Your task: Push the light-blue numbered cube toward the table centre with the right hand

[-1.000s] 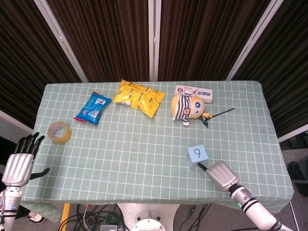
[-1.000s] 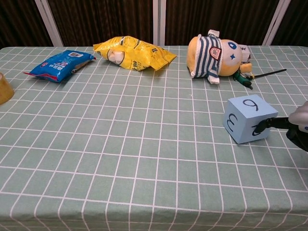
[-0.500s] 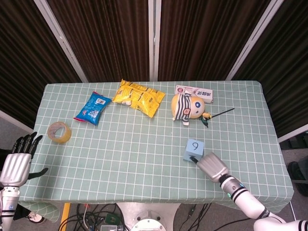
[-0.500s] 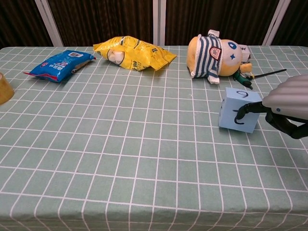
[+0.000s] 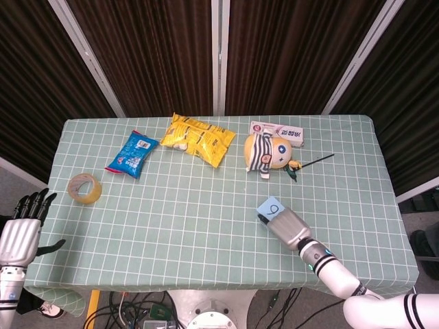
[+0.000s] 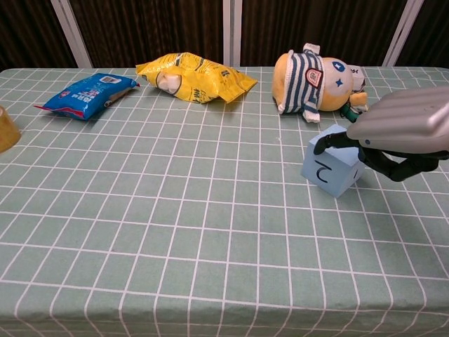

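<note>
While the right hand (image 6: 393, 133) lies low over the table (image 5: 206, 219), the pushing step looks to be under way: its dark fingertips (image 6: 324, 146) hook over the top edge of the light-blue numbered cube (image 6: 330, 168), which sits just ahead of the hand, between it and the open middle of the table. The fingers are curled downward rather than spread; they press on the cube and do not appear to grip it, though the head view hides most of the contact under the hand's back. The cube is probably tilted slightly. The next move calls for a steady push onward, away from the hand and toward the centre, without tipping the cube. The left hand (image 5: 19, 229) hangs off the table's edge, fingers apart, holding nothing.
</note>
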